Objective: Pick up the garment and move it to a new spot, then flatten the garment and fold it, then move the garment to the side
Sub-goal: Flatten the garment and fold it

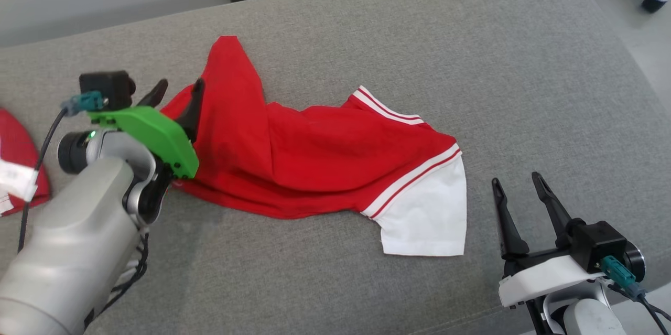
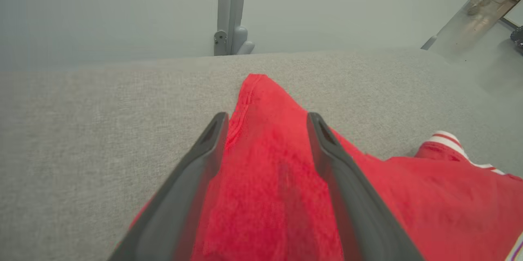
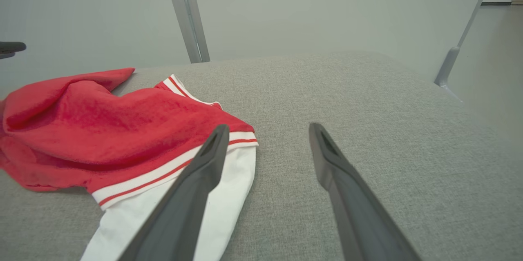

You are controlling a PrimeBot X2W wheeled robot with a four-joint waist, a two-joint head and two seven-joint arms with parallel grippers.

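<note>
- Garment (image 1: 325, 151): red and crumpled, lying across the middle of the grey cushion (image 1: 398, 25). One red corner (image 1: 228, 44) points to the far edge; the white sleeve (image 1: 430, 219) lies towards my right side.
- Left gripper (image 1: 179, 86): jaws spread, held above a raised red ridge at the garment's left end. Cloth lies below them, but nothing is pinched.
- Right gripper (image 1: 516, 180): jaws spread and empty, over bare cushion, near the white sleeve but apart from it.
- Handling, as I judge it: light, limp cloth that will sag, drag and bunch rather than hold a shape. It looks neither fragile nor slippery, and the cushion's weave will likely cling to it.
- Where to take hold: I would pinch hems and corners, in single layers where possible. The striped band (image 1: 414, 180) above the sleeve suits the right arm, the red corner or left hem the left, so that lifting both spreads the cloth.
- Risk: a grip on the ridge would gather several layers and lock in the folds.
</note>
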